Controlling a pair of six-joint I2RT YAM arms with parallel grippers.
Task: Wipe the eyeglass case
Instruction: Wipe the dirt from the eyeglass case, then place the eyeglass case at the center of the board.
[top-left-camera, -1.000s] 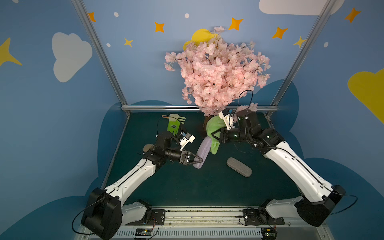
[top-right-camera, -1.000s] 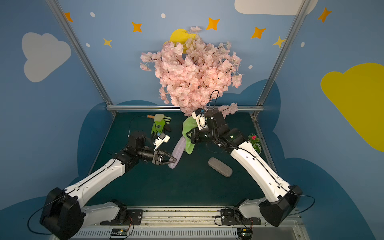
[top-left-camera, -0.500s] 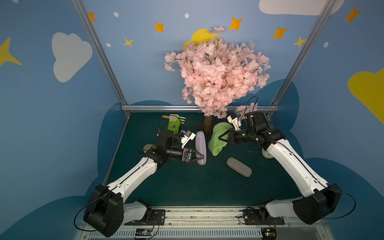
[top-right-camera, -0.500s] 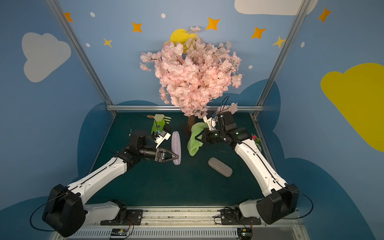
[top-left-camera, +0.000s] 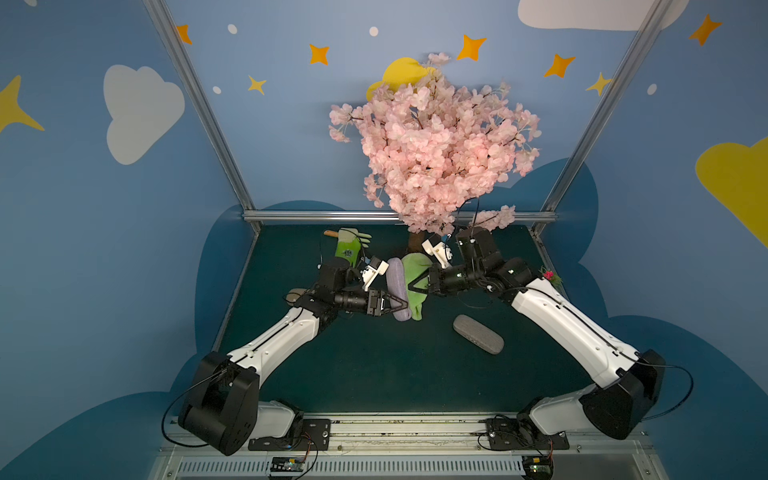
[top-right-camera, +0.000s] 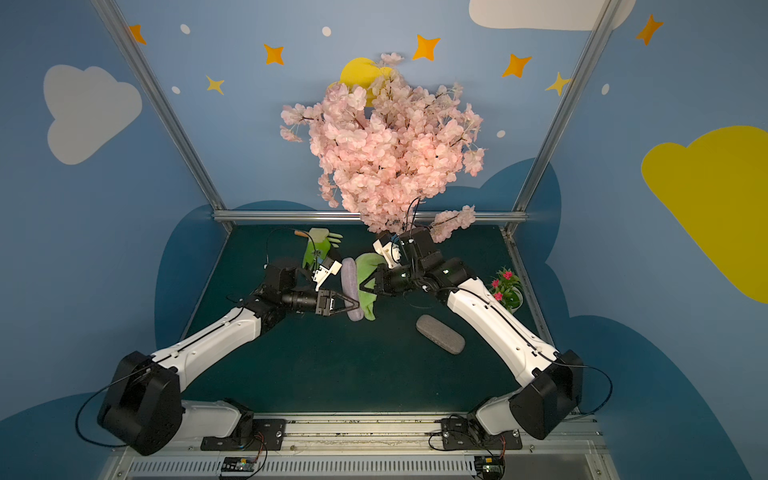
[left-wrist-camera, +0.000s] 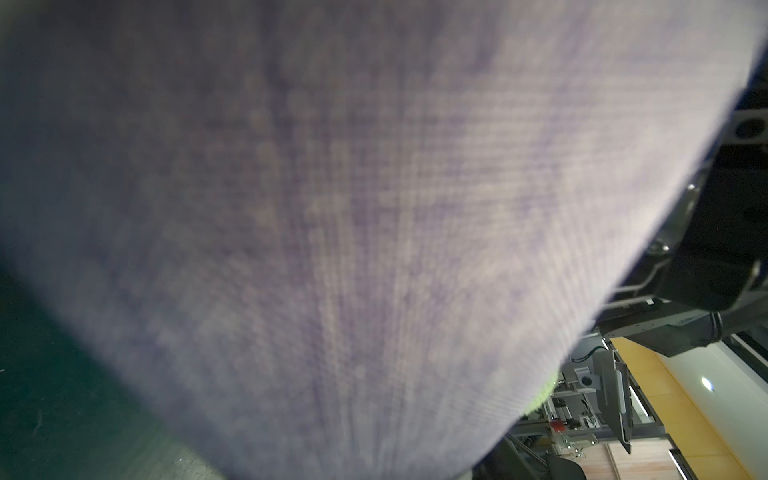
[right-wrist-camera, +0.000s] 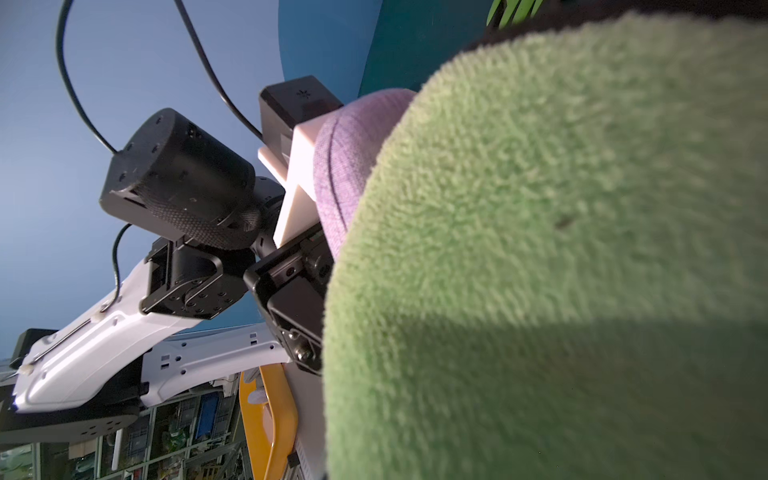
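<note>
Left hand (top-left-camera: 401, 306) clamps purple case (top-left-camera: 395, 275); right hand (top-left-camera: 412, 288) apparently pinches cloth (top-left-camera: 417, 266) filling wrist view.

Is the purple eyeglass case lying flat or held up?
Held up, roughly level. In both top views the left gripper clamps the purple eyeglass case near the end nearer the robot; the green cloth touches its side.
</note>
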